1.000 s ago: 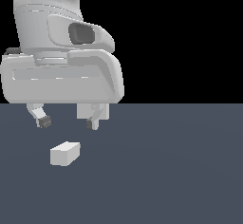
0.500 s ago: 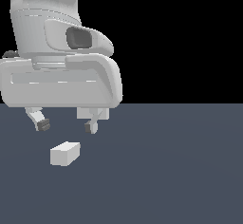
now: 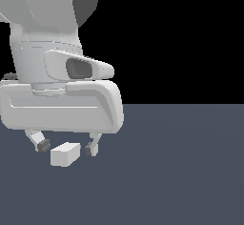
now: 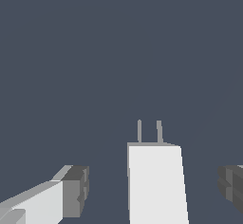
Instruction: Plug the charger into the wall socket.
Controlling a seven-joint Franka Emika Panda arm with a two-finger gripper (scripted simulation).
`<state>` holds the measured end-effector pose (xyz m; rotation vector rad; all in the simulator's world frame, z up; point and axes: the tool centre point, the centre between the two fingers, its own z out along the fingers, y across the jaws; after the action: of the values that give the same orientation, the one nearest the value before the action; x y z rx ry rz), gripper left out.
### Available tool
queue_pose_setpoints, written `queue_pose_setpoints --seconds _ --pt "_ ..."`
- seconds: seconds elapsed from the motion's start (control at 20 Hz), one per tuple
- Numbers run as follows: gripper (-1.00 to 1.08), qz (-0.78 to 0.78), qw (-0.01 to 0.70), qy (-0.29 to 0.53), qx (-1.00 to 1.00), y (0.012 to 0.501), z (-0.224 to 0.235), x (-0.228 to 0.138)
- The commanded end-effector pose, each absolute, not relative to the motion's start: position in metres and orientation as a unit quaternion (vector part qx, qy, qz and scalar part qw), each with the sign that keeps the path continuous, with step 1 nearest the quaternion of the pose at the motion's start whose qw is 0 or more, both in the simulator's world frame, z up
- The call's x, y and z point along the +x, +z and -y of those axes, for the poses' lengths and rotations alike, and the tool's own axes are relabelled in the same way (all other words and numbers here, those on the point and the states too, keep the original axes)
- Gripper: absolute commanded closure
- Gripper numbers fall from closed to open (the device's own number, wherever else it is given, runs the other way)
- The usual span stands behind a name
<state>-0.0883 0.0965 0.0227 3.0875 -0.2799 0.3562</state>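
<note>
The gripper (image 3: 66, 147) hangs spread wide and holds nothing, its dark-padded fingertips (image 4: 76, 191) well apart on either side of the charger (image 4: 154, 182). In the wrist view the charger lies on the desk (image 3: 181, 171) between the two fingers, not quite centred, touching neither pad. In the exterior view it sits just below the fingertips and slightly in front of them, so how far the fingers still stand above it is hard to judge.

The charger is a small plain white block, longer than tall, with two thin prongs (image 4: 149, 131) sticking out of the end that faces away from the wrist. It looks rigid and light, with flat smooth sides that could slip under a weak pinch. The best hold would be across its two long flat sides, around the middle of the body and well back from the prongs, so that they stay free and straight for the socket. The prongs look slender, and I would not press on them.

The desk is a flat, even slate-blue plane, with only black behind it. The wall socket is in neither view.
</note>
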Motion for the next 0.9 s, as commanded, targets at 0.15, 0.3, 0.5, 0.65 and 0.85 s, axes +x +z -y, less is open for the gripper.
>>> queue_pose_setpoints --seconds 0.15,0.3,0.5,0.65,0.85 --pt "-0.92 0.090 0.010 0.115 0.989 0.0119 -0.0968 -0.0877" --pt "1.08 0.090 0.010 0.115 0.989 0.0118 -0.0965 -0.0877" --pt "1.08 0.090 0.010 0.115 0.989 0.0118 -0.0965 -0.0877" --pt "1.08 0.090 0.010 0.115 0.989 0.0118 -0.0965 -0.0877" --pt "1.08 0.091 0.010 0.115 0.989 0.0128 -0.0965 -0.0868"
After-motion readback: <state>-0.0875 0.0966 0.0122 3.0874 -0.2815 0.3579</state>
